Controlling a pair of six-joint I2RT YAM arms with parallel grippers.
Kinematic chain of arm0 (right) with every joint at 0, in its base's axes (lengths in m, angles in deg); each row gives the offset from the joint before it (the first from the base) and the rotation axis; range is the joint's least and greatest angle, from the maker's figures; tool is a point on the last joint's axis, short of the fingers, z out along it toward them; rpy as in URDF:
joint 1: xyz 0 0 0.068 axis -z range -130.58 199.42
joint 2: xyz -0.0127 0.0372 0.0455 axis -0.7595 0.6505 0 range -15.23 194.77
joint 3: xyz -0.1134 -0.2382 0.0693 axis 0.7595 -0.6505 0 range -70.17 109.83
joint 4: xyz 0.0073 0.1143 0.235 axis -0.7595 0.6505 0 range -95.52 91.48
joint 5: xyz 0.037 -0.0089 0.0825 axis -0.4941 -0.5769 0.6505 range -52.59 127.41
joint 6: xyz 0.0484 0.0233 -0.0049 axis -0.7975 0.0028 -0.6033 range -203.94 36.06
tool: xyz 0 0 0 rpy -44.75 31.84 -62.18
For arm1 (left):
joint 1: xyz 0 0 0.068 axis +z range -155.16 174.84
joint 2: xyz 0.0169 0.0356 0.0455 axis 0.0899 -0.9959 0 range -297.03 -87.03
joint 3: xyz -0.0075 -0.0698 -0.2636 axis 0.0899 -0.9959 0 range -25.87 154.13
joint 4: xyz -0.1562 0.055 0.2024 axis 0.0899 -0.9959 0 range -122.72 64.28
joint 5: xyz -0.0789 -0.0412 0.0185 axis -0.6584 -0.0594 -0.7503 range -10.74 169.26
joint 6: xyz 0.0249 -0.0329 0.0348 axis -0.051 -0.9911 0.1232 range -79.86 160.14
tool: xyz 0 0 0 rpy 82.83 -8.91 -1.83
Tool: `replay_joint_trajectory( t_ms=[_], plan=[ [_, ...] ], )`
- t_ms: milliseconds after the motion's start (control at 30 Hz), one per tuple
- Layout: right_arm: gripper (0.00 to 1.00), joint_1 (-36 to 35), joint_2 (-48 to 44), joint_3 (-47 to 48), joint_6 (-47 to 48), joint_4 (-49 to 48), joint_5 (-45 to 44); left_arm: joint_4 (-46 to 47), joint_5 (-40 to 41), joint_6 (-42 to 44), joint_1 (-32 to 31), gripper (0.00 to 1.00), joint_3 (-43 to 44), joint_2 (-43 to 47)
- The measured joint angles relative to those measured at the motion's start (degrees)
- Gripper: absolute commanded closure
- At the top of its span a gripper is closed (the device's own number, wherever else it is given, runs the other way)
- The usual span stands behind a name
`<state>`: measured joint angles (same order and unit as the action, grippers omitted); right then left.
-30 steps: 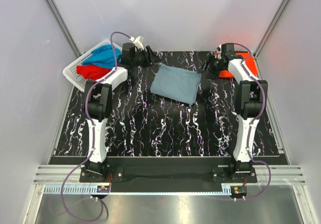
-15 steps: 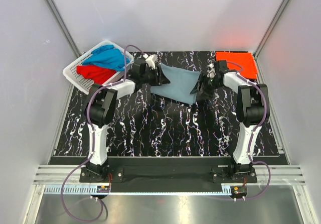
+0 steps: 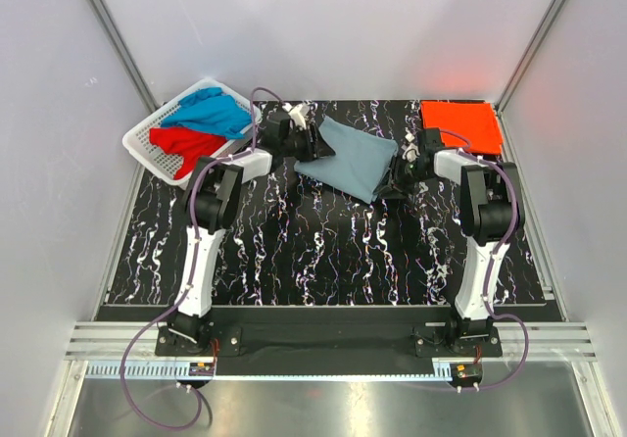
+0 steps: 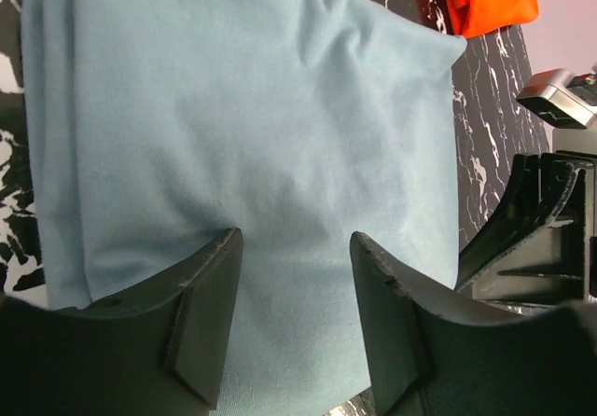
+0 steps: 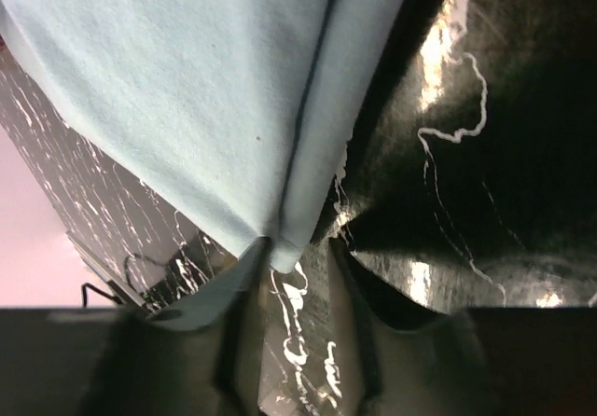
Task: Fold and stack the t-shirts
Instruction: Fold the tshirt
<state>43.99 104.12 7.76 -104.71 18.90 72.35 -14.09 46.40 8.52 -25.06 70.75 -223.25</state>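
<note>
The left gripper (image 3: 312,145) stood spread open over one edge of the folded dull grey-blue cloth t-shirt (image 3: 355,157); the right gripper (image 5: 294,257) met its opposite corner; whether it pinched, I could not tell.

Central t-shirt (image 3: 355,155) laid toward the back of the surface (image 3: 323,251), flanked by left end effector (image 3: 312,143) and right end effector (image 3: 400,170), basket (image 3: 147,143) placed far left, two t-shirts (image 3: 201,123) heaped inside, corner t-shirt (image 3: 460,123) set far right.
</note>
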Motion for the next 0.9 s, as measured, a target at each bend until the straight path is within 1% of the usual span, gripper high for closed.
replay_joint_trajectory(
  t_ms=[67,100,200,367,400,500,533,567,667,733,767,867,900],
  plan=[
    [0.76,0.0,0.2,-0.3,-0.1,-0.9,0.3,-0.1,0.2,-0.2,0.1,0.4,-0.8,0.5],
    [0.88,0.0,0.3,-0.4,-0.2,-1.3,0.6,-0.5,0.4,-0.3,0.1,0.4,-1.6,1.1],
    [1.0,0.0,0.5,-0.9,-0.5,-1.9,0.3,-3.4,1.4,0.3,0.5,0.38,-3.5,4.1],
    [1.0,0.2,0.2,-1.5,0.0,-1.5,-1.0,-10.1,5.4,3.8,1.6,0.35,-8.0,13.6],
    [0.98,0.2,-0.2,-2.0,0.1,-1.4,-1.3,-11.5,6.4,4.7,1.7,0.34,-8.5,15.7],
    [0.76,0.5,-2.0,-4.2,0.2,-1.1,-2.1,-13.6,8.4,7.2,2.0,0.32,-10.7,21.2],
    [0.65,0.7,-2.6,-4.8,0.2,-1.0,-2.3,-14.2,8.9,8.0,2.0,0.32,-11.2,22.2],
    [0.61,0.9,-3.4,-5.6,-0.2,-1.0,-2.2,-14.8,8.9,8.7,2.0,0.32,-11.2,22.4],
    [0.5,1.1,-5.7,-7.1,-0.5,-1.0,-2.3,-17.9,8.5,10.8,2.1,0.32,-9.6,19.9],
    [0.46,1.2,-6.7,-7.5,-1.1,-1.1,-2.3,-20.6,7.8,12.3,2.1,0.32,-6.2,15.5],
    [0.41,1.2,-7.0,-7.5,-1.5,-1.1,-2.1,-22.2,7.6,12.9,2.1,0.32,-4.4,13.1],
    [0.38,1.2,-7.3,-8.1,-2.6,-2.6,-1.1,-26.1,7.4,14.7,2.1,0.32,-0.8,7.2],
    [0.38,1.2,-7.3,-8.5,-3.0,-3.1,-0.9,-26.1,6.1,15.1,2.1,0.32,0.2,6.1]
  ],
)
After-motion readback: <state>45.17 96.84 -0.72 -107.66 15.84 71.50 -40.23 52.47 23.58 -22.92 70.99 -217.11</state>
